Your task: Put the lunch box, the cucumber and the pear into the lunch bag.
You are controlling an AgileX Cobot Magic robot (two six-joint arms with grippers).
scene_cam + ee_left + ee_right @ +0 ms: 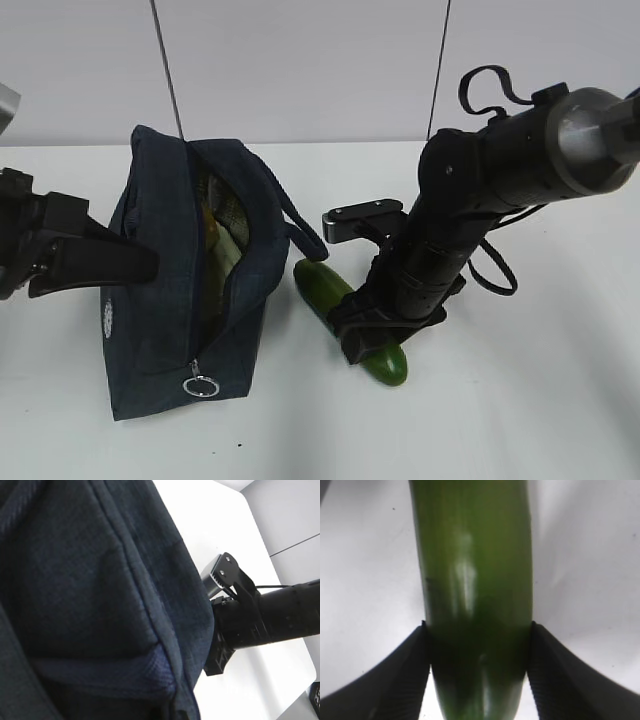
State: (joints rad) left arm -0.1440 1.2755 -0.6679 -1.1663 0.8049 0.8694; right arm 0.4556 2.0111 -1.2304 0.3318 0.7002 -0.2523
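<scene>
Right gripper (478,675) is pinching the cucumber (475,580) flank to flank; left gripper (150,265), shut, is bracing the lunch bag (160,330); lifting level is advisable.

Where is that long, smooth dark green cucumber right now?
The smooth dark green cucumber lies on the white table, right of the dark navy fabric lunch bag in the exterior view, with the right gripper closed around its sides.
</scene>
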